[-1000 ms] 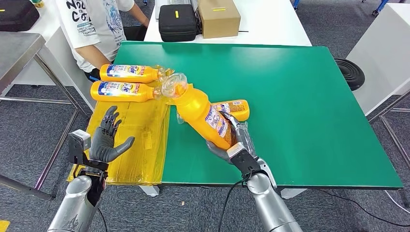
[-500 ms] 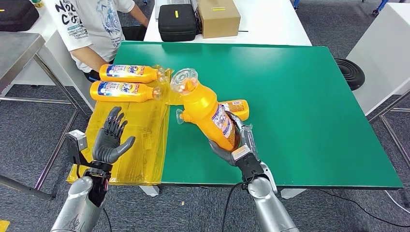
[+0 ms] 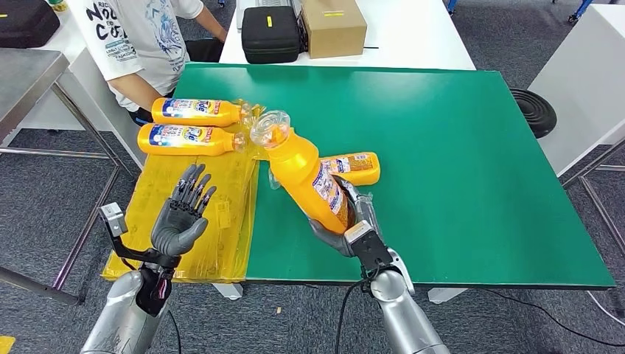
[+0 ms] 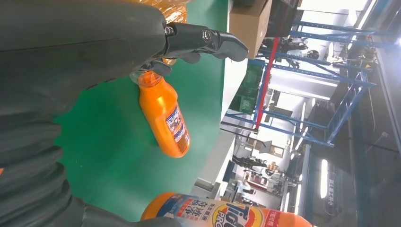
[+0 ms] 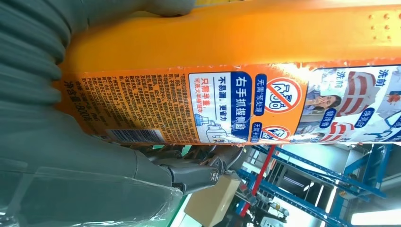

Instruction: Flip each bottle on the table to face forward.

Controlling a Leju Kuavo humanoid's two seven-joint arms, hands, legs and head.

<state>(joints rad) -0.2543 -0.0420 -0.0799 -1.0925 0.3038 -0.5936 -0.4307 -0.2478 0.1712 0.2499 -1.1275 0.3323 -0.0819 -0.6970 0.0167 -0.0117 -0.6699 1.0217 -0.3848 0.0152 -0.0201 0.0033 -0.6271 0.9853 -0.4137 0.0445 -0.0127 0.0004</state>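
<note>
My right hand (image 3: 352,225) grips the base of an orange bottle (image 3: 302,177) and holds it tilted above the green table (image 3: 457,147), clear cap up and toward the left; its back label (image 5: 246,106) faces the right wrist camera. Behind it another orange bottle (image 3: 354,166) lies on the green surface, and it appears as well in the left wrist view (image 4: 165,118). Two more orange bottles (image 3: 195,111) (image 3: 188,139) lie side by side, front labels up, on the yellow sheet (image 3: 191,243). My left hand (image 3: 180,217) hovers open over that sheet, fingers spread.
A person in a white T-shirt (image 3: 140,37) sits at the table's far left corner. A black case (image 3: 271,33) and a cardboard box (image 3: 333,26) stand on the white table behind. The right half of the green table is bare.
My right hand has barely moved, the held bottle still tilted much as before. My left hand has risen and moved right over the yellow sheet.
</note>
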